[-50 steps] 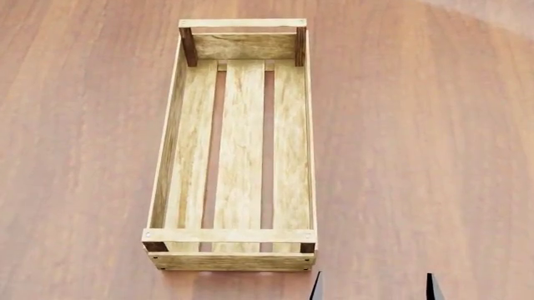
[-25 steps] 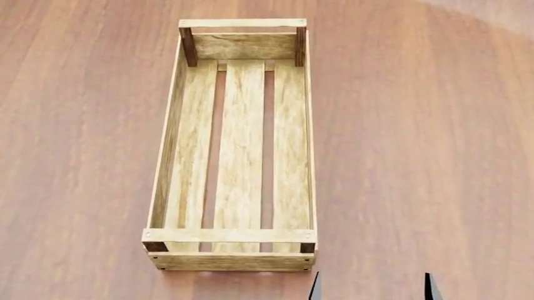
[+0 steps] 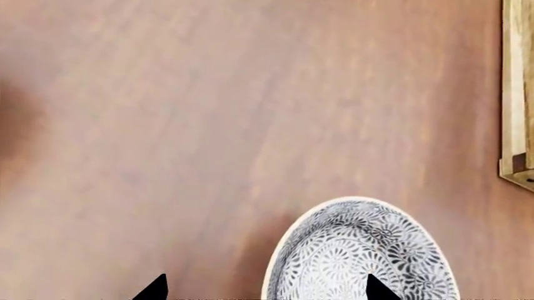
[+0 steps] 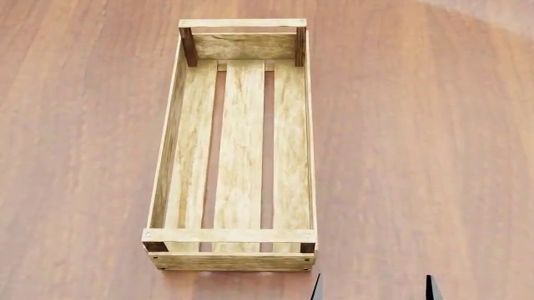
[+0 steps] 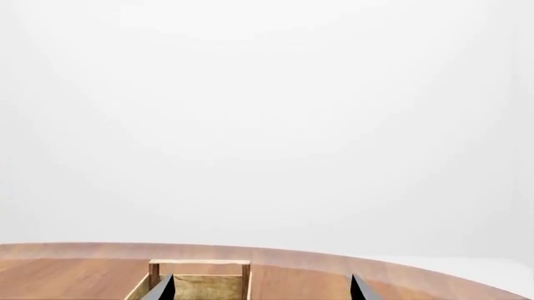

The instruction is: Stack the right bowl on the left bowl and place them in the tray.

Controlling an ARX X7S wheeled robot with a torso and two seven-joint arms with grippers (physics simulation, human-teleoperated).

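Wood fills the head view: the tray point(image 4: 232, 147), a long slatted crate with three floor planks and dark corner posts, lies lengthwise on the brown table point(image 4: 417, 156), nothing in it. No brand, label or writing can be read on anything.

Only one bowl point(image 3: 361, 253) shows, in the left wrist view, white with a fine grey floral pattern, resting on the table clear of the tray's corner point(image 3: 517, 94). The left gripper point(image 3: 262, 289) hangs above it with its dark tips spread wide, one tip over the bowl, the other over bare table. It holds nothing.

At the head view's bottom edge the right gripper point(image 4: 373, 286) shows two dark tips set well apart, empty, just beside the tray's near end.

Against the earlier head pictures, the tray is unmoved and the right tips have barely shifted.
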